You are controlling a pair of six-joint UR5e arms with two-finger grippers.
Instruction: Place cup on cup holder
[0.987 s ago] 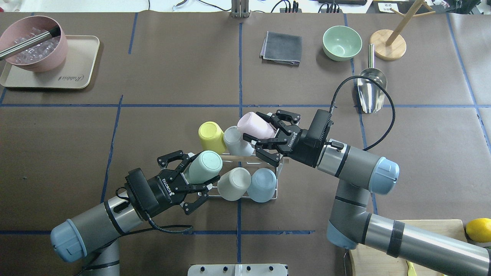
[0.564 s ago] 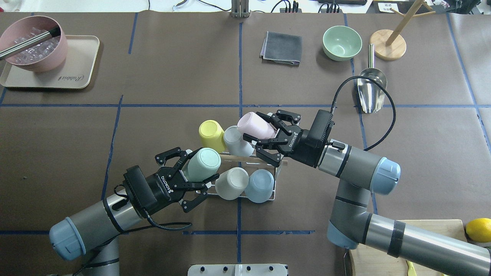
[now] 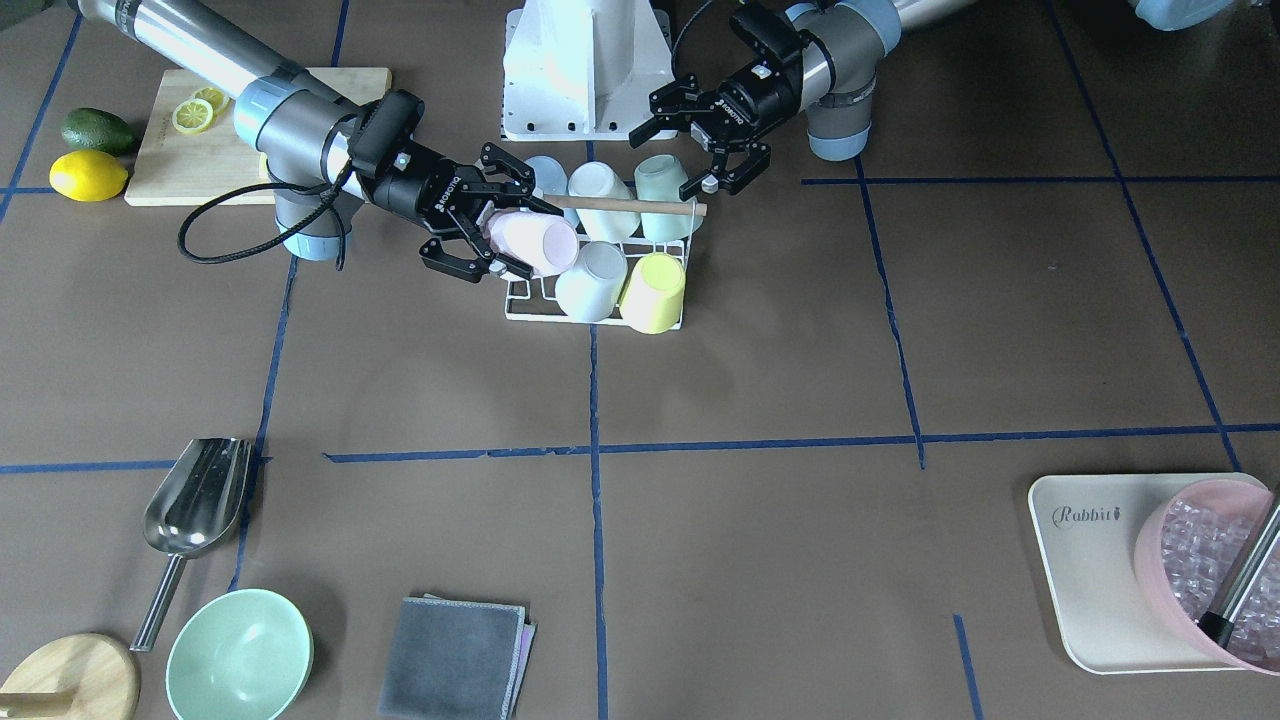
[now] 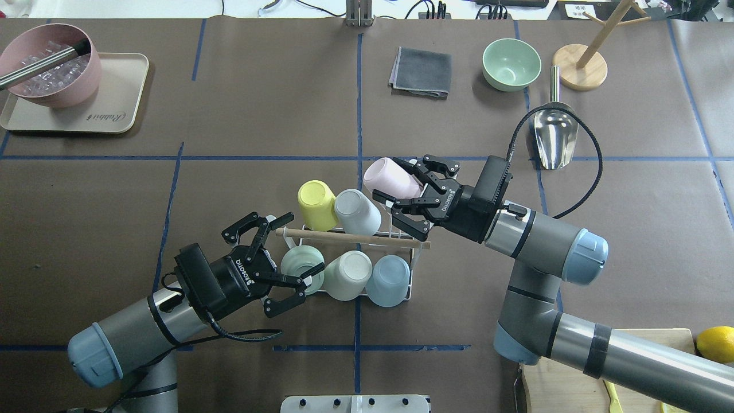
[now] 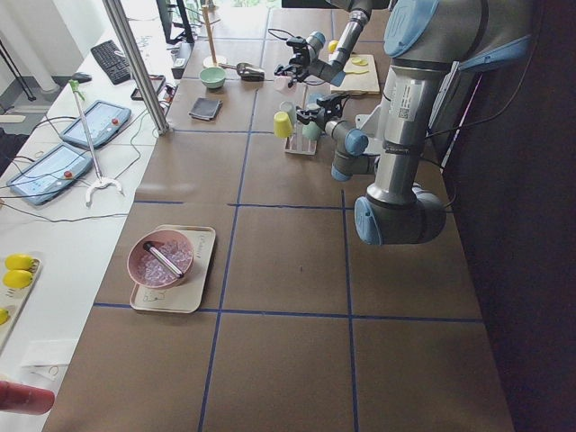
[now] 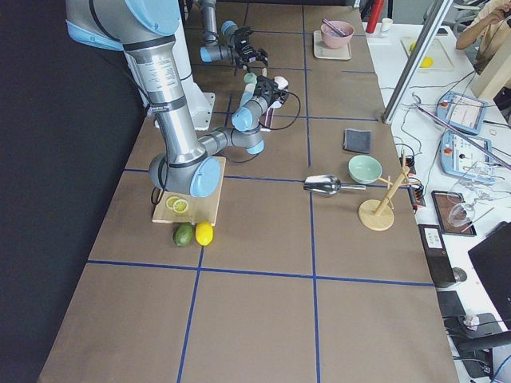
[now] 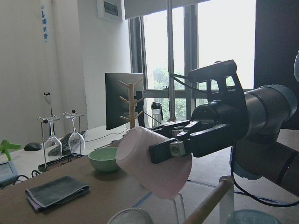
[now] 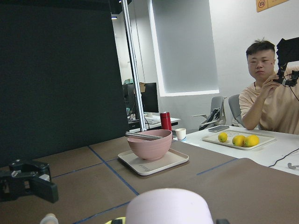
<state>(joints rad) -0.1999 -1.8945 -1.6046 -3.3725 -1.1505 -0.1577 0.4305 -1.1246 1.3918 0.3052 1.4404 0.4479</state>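
Observation:
The cup holder (image 4: 410,287) is a white wire rack with a wooden rod handle (image 4: 350,238), standing mid-table; it also shows in the front view (image 3: 528,306). Yellow (image 4: 315,203), grey (image 4: 356,211), white (image 4: 347,275), blue (image 4: 389,279) and mint (image 4: 302,265) cups sit upturned on it. My left gripper (image 4: 284,258) is open beside the mint cup, at the rack's left end. My right gripper (image 4: 395,182) is shut on a pink cup (image 4: 390,175), held tilted above the rack's far right corner. The pink cup also shows in the front view (image 3: 530,243) and the left wrist view (image 7: 154,161).
A pink bowl of ice (image 4: 49,69) sits on a tray (image 4: 114,115) at the far left. A grey cloth (image 4: 421,71), green bowl (image 4: 511,63), metal scoop (image 4: 553,135) and wooden stand (image 4: 579,66) lie at the far right. A cutting board (image 4: 573,378) and lemon (image 4: 715,343) are near right.
My left gripper let go of the mint cup, which now sits upturned on the rack. My right gripper moved the pink cup slightly right and away.

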